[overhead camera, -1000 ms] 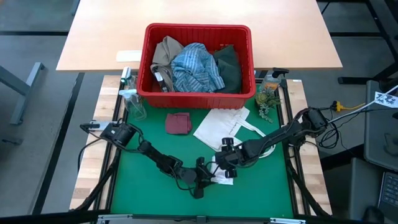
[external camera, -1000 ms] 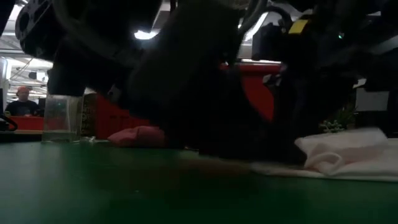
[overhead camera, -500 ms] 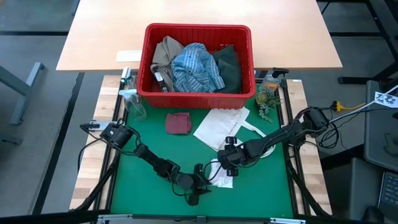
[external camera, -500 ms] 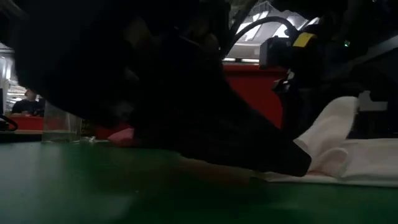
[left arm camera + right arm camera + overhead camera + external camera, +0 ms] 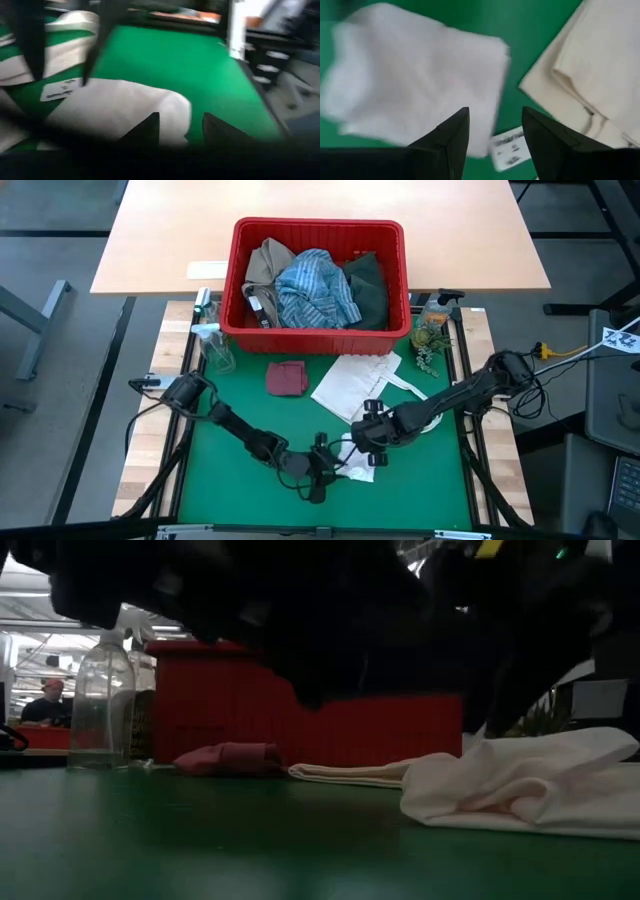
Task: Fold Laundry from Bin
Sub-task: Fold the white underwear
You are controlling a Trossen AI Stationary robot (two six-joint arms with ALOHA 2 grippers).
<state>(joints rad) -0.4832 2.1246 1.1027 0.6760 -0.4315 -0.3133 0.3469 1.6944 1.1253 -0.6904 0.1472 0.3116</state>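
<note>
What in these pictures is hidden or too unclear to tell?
- High view: the small white cloth is partly covered by both grippers, left and right.
- High view: the bin walls and piled laundry hide its bottom.
- Low view: dark arms block most of the scene above the cloth.
- Left wrist view: motion blur smears the cloth's edges.

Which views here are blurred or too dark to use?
High view: sharp, evenly lit. Low view: arms overhead are unlit black shapes; small white cloth and bin readable. Left wrist view: heavily smeared. Right wrist view: the cloth's far edge is smeared; the fingers are crisp.
</note>
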